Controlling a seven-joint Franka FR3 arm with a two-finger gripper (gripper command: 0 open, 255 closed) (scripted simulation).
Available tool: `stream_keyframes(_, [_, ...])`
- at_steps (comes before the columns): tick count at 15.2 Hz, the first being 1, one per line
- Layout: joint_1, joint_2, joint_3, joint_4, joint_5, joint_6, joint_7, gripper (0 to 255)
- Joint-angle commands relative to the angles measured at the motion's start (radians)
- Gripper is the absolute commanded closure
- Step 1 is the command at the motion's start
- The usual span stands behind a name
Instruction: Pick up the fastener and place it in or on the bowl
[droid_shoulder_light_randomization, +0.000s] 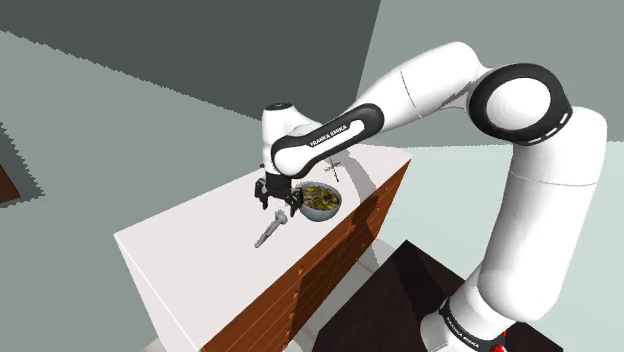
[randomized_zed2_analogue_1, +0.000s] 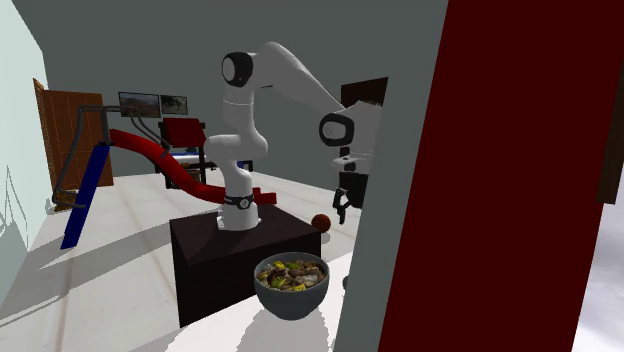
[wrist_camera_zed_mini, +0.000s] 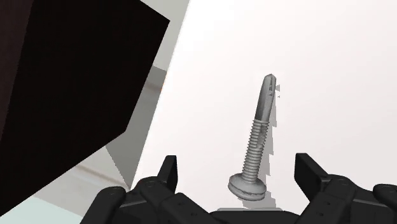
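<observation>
- Gripper (wrist_camera_zed_mini: 237, 168) is wide open, holding nothing; the fingers (wrist_camera_zed_mini: 168, 170) touch nothing.
- Grey screw (wrist_camera_zed_mini: 257, 143) lies flat on the white counter (droid_shoulder_light_randomization: 190, 250), head end toward the gripper and in line with the gap between the fingers.
- Shoulder view: gripper (droid_shoulder_light_randomization: 272, 196) hangs close over the screw (droid_shoulder_light_randomization: 272, 231); bowl (droid_shoulder_light_randomization: 320, 200) sits just beside.

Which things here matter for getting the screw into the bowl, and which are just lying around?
For the job: grey screw; bowl; gripper, open.
Just lying about: red slide; ball; brown door.
</observation>
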Motion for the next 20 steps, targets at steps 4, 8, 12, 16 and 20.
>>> stream_keyframes(4, [0.057,0.216,-0.065,0.175,-0.053,-0.007,0.157,0])
stream_keyframes(8, [0.074,0.288,-0.089,0.224,-0.063,0.005,0.195,0])
stream_keyframes(12, [0.079,0.319,-0.098,0.215,-0.075,0.045,0.202,0])
stream_keyframes(16, [0.081,0.332,-0.102,0.212,-0.080,0.060,0.205,0])
stream_keyframes(20, [0.081,0.332,-0.102,0.212,-0.080,0.060,0.205,0])
